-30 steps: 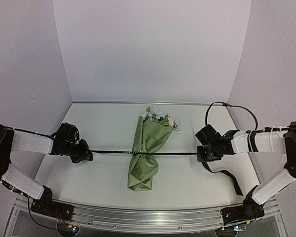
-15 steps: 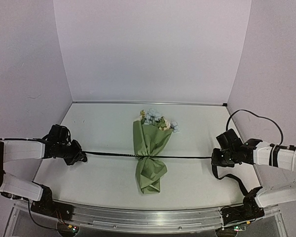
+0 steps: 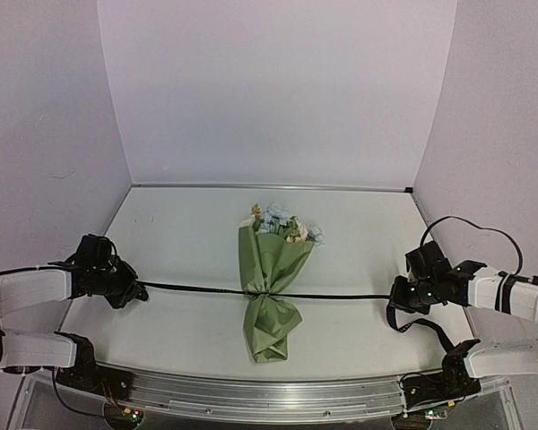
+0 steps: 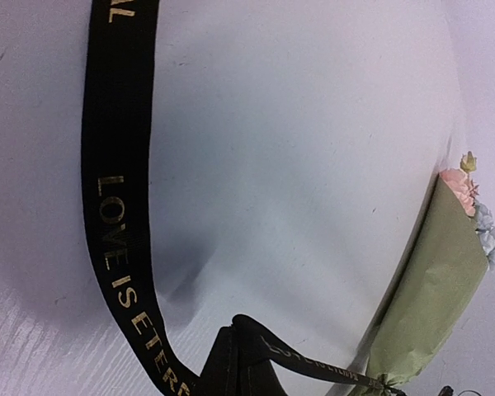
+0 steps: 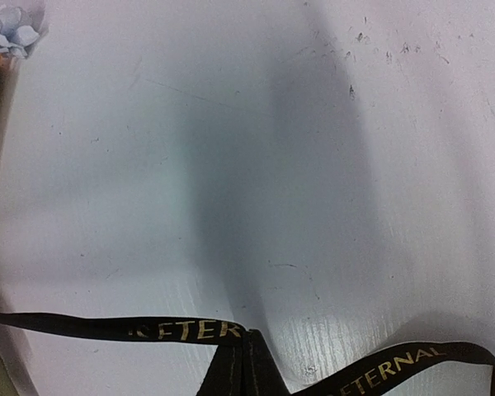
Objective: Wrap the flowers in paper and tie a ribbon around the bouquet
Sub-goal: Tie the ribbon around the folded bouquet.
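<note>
The bouquet lies in the middle of the table, olive-green paper (image 3: 271, 269) wrapped as a cone with pale flowers (image 3: 282, 224) at its far, wide end. The black ribbon (image 3: 197, 288) runs taut across the table and cinches the cone at its narrow waist (image 3: 267, 294). My left gripper (image 3: 136, 288) is shut on the ribbon's left end, my right gripper (image 3: 397, 296) on its right end. In the left wrist view the shut fingertips (image 4: 238, 330) pinch the lettered ribbon (image 4: 115, 206), with the paper (image 4: 433, 289) far right. In the right wrist view the gripper (image 5: 247, 342) pinches the ribbon (image 5: 148, 328).
A loose ribbon tail (image 3: 421, 322) curls on the table below the right gripper, also visible as the tail (image 5: 396, 363) in the right wrist view. A black cable (image 3: 466, 228) loops above the right arm. Lilac walls close the table's back and sides; a metal rail (image 3: 269, 394) runs along the near edge.
Both grippers have drawn apart toward the table's sides and slightly nearer, stretching the ribbon longer. The bouquet has slid a little toward the near edge and right.
</note>
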Controlling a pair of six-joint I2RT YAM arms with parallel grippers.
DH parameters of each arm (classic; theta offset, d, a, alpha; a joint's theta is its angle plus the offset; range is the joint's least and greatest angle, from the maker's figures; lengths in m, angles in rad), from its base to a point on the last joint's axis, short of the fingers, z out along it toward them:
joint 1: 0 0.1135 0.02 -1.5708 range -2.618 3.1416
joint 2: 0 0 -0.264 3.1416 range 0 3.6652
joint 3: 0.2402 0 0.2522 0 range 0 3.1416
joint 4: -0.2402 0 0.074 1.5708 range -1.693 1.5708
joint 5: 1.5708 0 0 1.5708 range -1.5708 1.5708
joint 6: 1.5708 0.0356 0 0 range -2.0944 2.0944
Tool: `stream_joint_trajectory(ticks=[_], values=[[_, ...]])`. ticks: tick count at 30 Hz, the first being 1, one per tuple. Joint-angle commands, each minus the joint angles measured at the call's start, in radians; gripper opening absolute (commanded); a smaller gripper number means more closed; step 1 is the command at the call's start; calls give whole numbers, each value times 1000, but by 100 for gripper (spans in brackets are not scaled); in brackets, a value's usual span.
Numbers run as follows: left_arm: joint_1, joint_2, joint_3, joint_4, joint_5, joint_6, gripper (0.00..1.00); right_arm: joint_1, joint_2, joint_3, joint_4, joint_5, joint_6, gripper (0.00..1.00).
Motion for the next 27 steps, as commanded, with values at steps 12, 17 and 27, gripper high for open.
stream_joint_trajectory(ticks=[12,17,27], values=[[155,-24,3,-73,-324,31,0,-167,-10,-28,-256,227,17,0],[224,-34,-1,-68,-295,62,0,-218,-25,-27,-280,198,23,0],[228,-63,118,-66,-151,247,0,-229,51,201,-521,15,-56,0]])
